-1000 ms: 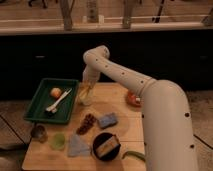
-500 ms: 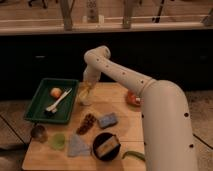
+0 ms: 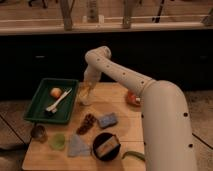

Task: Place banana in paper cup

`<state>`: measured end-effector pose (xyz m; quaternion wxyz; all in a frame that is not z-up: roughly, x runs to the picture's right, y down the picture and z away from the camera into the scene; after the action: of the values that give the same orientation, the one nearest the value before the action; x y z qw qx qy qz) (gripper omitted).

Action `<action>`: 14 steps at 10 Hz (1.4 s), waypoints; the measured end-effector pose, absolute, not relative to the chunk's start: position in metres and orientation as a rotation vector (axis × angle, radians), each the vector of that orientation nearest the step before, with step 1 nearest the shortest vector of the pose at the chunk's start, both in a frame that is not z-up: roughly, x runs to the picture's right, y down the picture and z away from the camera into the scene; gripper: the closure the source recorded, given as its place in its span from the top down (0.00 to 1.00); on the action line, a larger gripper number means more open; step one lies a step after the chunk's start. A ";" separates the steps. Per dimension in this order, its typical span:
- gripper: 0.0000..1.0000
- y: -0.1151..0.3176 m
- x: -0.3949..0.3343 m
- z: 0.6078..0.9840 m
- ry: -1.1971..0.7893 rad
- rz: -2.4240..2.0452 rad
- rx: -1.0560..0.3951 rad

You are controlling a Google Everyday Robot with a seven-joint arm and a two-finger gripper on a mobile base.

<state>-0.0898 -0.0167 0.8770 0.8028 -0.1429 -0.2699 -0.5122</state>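
Almost nothing has changed across the last second. The arm holds the same bent pose, and the tool point(image 3: 87, 87) still hangs directly over the paper cup point(image 3: 84, 100). The cup has not shifted either: it stands upright near the far edge of the table point(image 3: 114, 97), toward the far-left corner, just beside the right rim of the green tray point(image 3: 34, 111).

A pale-yellow shape at the cup's mouth looks like the banana point(image 3: 85, 93), sitting between the tool and the cup. I cannot tell whether it is still gripped or already resting inside, but the tool is only slightly open.

The lack of movement suggests the task is at the release step, or just past it, with only 1 move left: letting go and lifting straight up. The likely risk is that a sideways pull tips the light cup toward the tray.
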 end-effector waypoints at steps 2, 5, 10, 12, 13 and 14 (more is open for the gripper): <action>0.44 -0.017 -0.091 0.876 -0.580 -1.106 -0.306; 0.75 -0.017 -0.088 0.873 -0.576 -1.112 -0.304; 0.80 -0.014 -0.084 0.869 -0.580 -1.112 -0.294; 0.80 -0.013 -0.083 0.868 -0.583 -1.108 -0.293; 0.80 -0.013 -0.082 0.869 -0.583 -1.107 -0.293; 0.80 -0.013 -0.082 0.869 -0.584 -1.107 -0.292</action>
<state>-0.0816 -0.0133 0.8688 0.8006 -0.1360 -0.2725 -0.5160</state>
